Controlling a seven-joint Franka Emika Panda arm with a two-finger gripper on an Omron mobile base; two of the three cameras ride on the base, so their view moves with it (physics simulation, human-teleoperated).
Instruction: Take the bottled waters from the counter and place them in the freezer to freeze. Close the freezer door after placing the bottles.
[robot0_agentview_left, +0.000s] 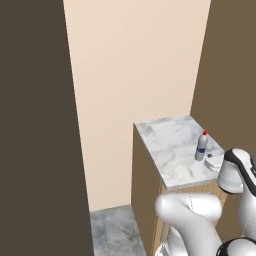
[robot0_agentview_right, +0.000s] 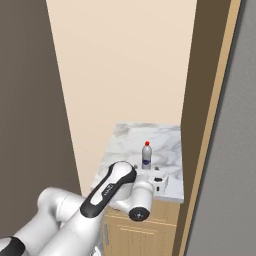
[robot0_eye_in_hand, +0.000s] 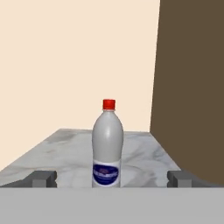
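The red-capped bottle (robot0_eye_in_hand: 107, 146) stands upright near the middle of the counter's (robot0_agentview_left: 170, 150) width, toward the front. The claw (robot0_eye_in_hand: 112, 178) sits level with jaws apart; it should ease straight forward and clamp on the body.

red-capped bottle (robot0_agentview_right: 146, 156) upright on marble counter (robot0_agentview_right: 125, 140)

This was a rendered home kitchen, seen in a narrow corner. A short table (robot0_agentview_left: 170, 145) had a white-grey veined marble top over light wooden cabinet fronts (robot0_agentview_right: 142, 235), the usual build of a kitchen unit. It stood against a plain cream wall (robot0_agentview_left: 135, 60), with a tall brown panel (robot0_agentview_right: 200, 100) on its right. The floor (robot0_agentview_left: 115, 232) was grey marbled tile. A drinks bottle (robot0_eye_in_hand: 107, 146) stood on the marble.
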